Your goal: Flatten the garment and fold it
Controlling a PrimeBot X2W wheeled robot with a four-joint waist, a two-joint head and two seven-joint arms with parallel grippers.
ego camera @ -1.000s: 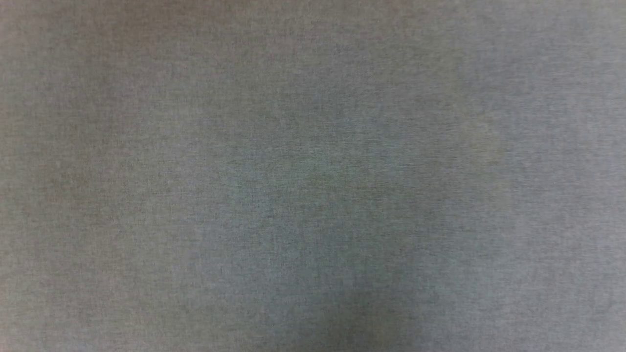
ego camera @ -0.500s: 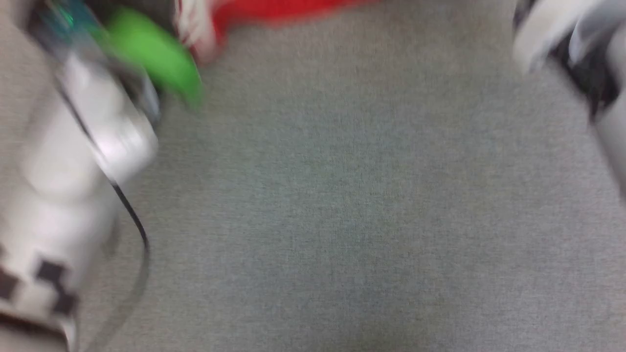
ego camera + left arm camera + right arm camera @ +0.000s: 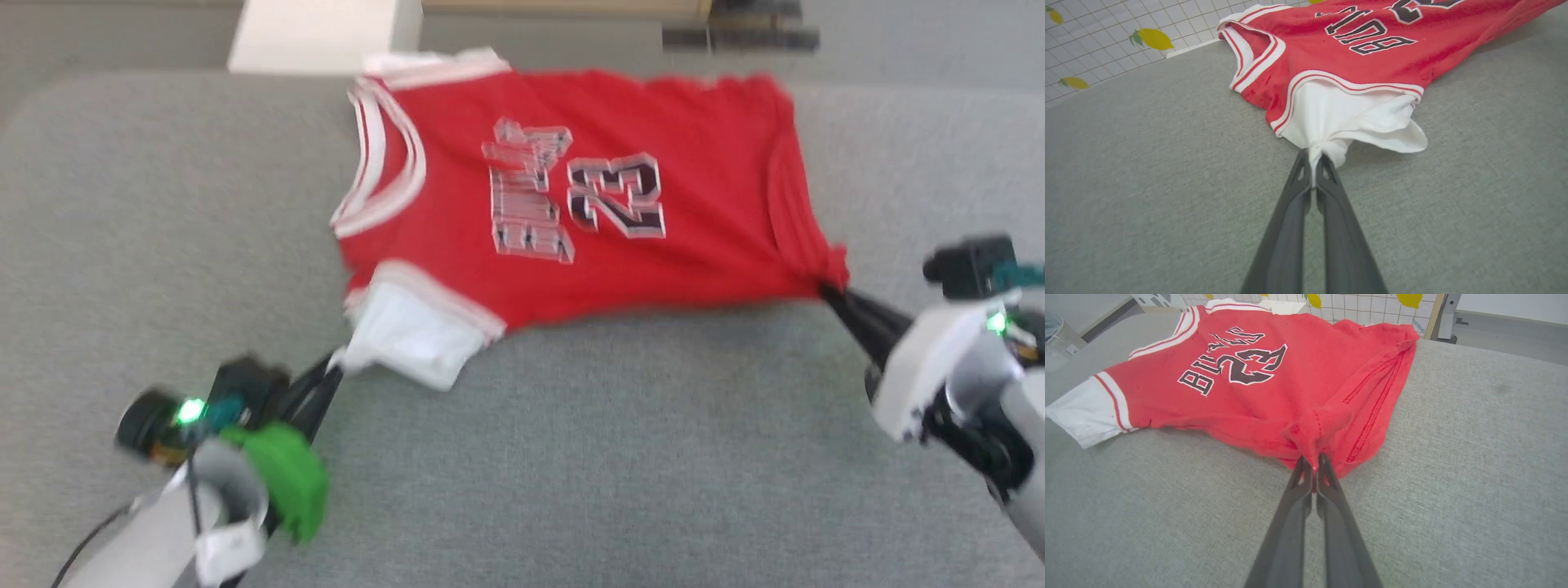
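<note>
The garment (image 3: 571, 204), a red jersey with white sleeves, striped trim and black lettering with a number, lies spread on the grey surface (image 3: 571, 474), collar to the left in the head view. My left gripper (image 3: 336, 371) is shut on the near white sleeve (image 3: 1331, 122), pinched between its fingertips. At the garment's near right hem corner (image 3: 1314, 428) my right gripper (image 3: 826, 287) is shut on bunched red cloth. The garment (image 3: 1241, 375) stretches between the two grips, with creases near the hem.
The grey fabric surface (image 3: 1453, 457) reaches wide in front of the garment. Behind its far edge stand a pale block (image 3: 318, 33) and a white tiled wall with lemon prints (image 3: 1106, 41). A dark frame (image 3: 739, 33) sits at the far right.
The head camera has swung up: one second ago it showed bare grey cloth, half a second ago blurred arms and a red edge. Now the whole garment and both grippers are in it.
</note>
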